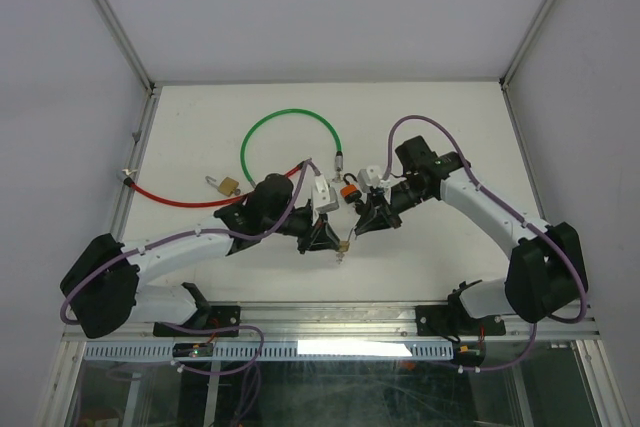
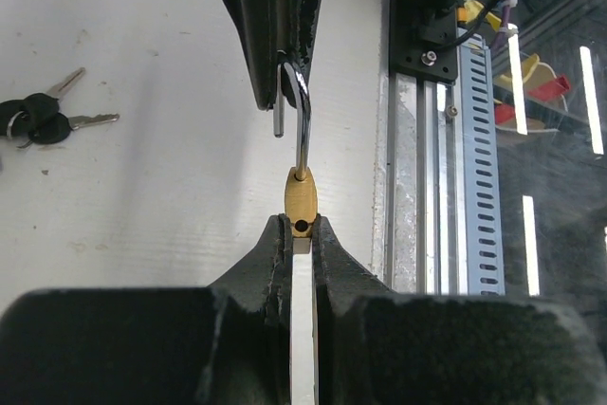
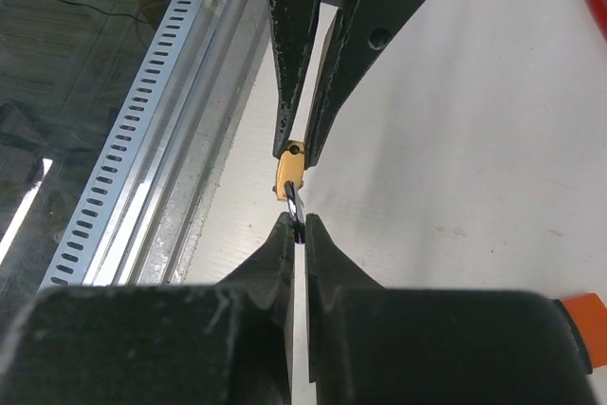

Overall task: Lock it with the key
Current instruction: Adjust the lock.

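While my left pincer (image 2: 301, 227) is shut tight on the small gold padlock (image 3: 289, 166), in the middle by the table's (image 1: 450, 147) near edge, my right pincer (image 3: 297, 225) is shut on its silver hoop (image 2: 302, 135).

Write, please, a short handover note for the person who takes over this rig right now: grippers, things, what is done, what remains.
Left gripper: shut on the body of the small brass padlock.
Right gripper: shut on its shackle.
The shackle is open; its free end hangs outside the body.
The keys lie on the table, not in the lock.
Done: padlock held between both grippers.
Left: probably press the shackle in, then fetch a key and turn it.
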Motion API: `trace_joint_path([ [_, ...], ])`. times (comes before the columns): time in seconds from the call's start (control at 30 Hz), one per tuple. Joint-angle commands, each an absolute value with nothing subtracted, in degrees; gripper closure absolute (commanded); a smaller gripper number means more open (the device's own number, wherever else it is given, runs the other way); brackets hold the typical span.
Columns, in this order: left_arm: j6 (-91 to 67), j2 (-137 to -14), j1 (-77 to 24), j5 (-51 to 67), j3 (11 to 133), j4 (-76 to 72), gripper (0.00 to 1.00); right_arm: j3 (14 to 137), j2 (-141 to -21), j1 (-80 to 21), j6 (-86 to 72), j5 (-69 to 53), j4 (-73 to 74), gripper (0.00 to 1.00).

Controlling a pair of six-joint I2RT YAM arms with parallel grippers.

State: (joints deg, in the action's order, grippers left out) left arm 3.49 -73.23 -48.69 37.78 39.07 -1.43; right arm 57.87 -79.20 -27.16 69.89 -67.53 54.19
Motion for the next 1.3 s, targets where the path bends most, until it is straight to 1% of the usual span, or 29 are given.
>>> trace_joint_path([
  [0.0, 3.34, -68.13, -48.26, 32.61, 37.5, -9.51, 0.97, 59.22, -76.24, -27.72, 68.65, -69.66, 54.46, 1.0],
  [0.17, 0.66, -62.14, -48.3, 30.68, 31.53, -17.69, 0.67, 59.42, -75.15, -27.71, 65.65, -70.66, 53.08, 1.0],
  [0.33, -3.45, -54.43, -48.27, 28.27, 22.81, -30.32, 0.48, 59.24, -73.53, -26.85, 63.06, -72.32, 52.39, 1.0],
  [0.37, -4.95, -52.89, -48.28, 26.86, 20.86, -33.6, 0.41, 59.28, -73.11, -26.49, 62.86, -72.74, 52.36, 1.0],
  [0.47, -11.94, -49.19, -48.27, 19.88, 12.22, -49.51, 0.08, 59.26, -71.38, -25.0, 62.17, -74.47, 52.4, 1.0],
  [0.5, -14.94, -48.58, -48.3, 17.38, 8.66, -55.9, 0.02, 59.1, -70.72, -24.6, 61.97, -74.99, 52.34, 1.0],
  [0.57, -18.93, -49.01, -48.31, 15.91, 3.26, -68.18, 0.01, 58.46, -69.18, -23.73, 60.91, -76.08, 51.14, 1.0],
  [0.6, -20.41, -49.57, -48.26, 16.08, 1.92, -71.49, 0.01, 58.21, -68.82, -23.32, 60.03, -76.68, 50.62, 1.0],
  [0.73, -24.7, -52.73, -48.43, 18.65, 3.7, -72.76, 0.01, 56.71, -66.83, -21.99, 55.68, -79.01, 46.24, 1.0],
  [0.83, -24.46, -56.52, -49.62, 18.85, 4.99, -76.12, 0.01, 55.9, -66.01, -21.29, 50.95, -80.04, 42.9, 1.0],
  [0.97, -18.47, -59.1, -54.08, 11.2, 4.97, -80.08, 0.01, 54.84, -65.1, -19.96, 43.57, -80.79, 37.49, 1.0],
  [1.07, -13.34, -58.6, -56.66, 0.59, 4.76, -80.53, 0.01, 53.14, -64.4, -19.41, 26.95, -78.05, 25.83, 1.0],
  [1.17, -12.77, -57.26, -56.71, -6.88, 4.07, -82.21, 0.01, 52.65, -63.96, -19.16, 17.93, -76.42, 20.09, 1.0],
  [1.2, -12.86, -56.88, -56.69, -8.02, 4.02, -82.5, 0.01, 52.54, -63.76, -19.16, 14.98, -76.2, 18.62, 1.0],
  [1.27, -12.39, -56.89, -56.56, -5.53, 4.52, -81.91, 0.01, 51.83, -63.0, -19.18, 9.05, -74.77, 14.57, 1.0],
])
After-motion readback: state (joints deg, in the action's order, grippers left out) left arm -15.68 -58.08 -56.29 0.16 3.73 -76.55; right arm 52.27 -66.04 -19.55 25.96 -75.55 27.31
